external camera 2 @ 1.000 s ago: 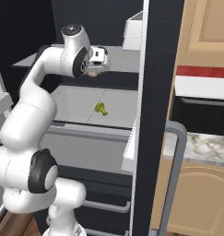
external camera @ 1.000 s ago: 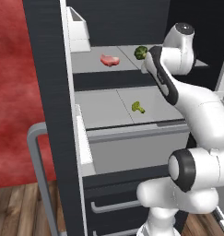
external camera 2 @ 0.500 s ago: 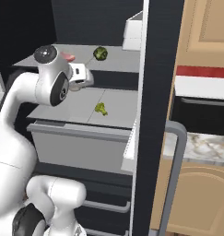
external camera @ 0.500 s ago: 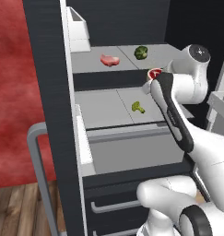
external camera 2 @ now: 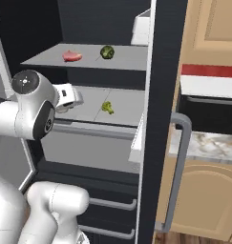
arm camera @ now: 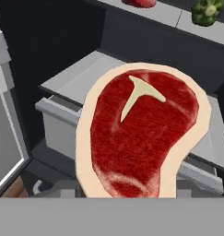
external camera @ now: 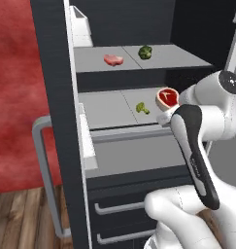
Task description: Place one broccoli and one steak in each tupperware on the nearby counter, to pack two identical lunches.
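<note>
A red raw steak point(arm camera: 143, 133) with a pale fat rim and a T-shaped bone is held in my gripper point(external camera: 166, 104), which is shut on it in front of the fridge's lower shelf point(external camera: 107, 109). The same steak point(external camera: 167, 97) shows above my white hand. A second steak point(external camera: 113, 60) and a large broccoli point(external camera: 145, 52) lie on the upper shelf. A small broccoli point(external camera: 142, 108) sits on the lower shelf, left of the held steak. The tupperware is out of view. A strip of the marble counter point(external camera 2: 208, 143) shows right of the fridge.
The open fridge door point(external camera: 54, 121) with its grey handle point(external camera: 42, 170) stands to the left. A white box point(external camera: 80, 26) sits on the inside of the open door. A grey drawer front point(external camera: 134, 155) lies under the lower shelf. Wooden cabinets point(external camera 2: 208, 195) are under the counter.
My arm has pulled back and down from the upper shelf to the front of the lower shelf, carrying the steak. The other steak and both broccoli have stayed put.
</note>
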Robot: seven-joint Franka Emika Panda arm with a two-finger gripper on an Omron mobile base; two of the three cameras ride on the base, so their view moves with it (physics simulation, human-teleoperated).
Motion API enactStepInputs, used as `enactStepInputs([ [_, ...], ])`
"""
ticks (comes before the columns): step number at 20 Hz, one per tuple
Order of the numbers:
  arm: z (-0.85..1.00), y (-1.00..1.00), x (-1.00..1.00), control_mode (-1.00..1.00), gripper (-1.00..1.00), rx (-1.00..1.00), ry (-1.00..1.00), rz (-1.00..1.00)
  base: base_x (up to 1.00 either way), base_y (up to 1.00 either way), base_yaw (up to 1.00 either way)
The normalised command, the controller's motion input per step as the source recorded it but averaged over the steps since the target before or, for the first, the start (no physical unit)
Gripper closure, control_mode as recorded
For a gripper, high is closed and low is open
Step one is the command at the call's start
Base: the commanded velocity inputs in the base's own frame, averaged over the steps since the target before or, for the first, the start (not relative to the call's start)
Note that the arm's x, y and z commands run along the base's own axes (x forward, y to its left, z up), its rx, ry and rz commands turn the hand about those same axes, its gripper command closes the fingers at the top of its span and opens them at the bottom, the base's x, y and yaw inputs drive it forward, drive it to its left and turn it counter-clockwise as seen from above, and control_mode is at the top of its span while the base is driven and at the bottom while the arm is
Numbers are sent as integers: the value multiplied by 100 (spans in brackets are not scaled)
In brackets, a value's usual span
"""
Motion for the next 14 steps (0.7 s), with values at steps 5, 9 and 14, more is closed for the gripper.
enactStepInputs([
  [5, 0, 0, 0, 100, 100, 0, 0, 0, -100, 0, 0],
  [9, 0, 0, 0, 100, 100, 0, 0, 0, -100, -18, 0],
  [14, 0, 0, 0, 100, 100, 0, 0, 0, -100, -56, -3],
])
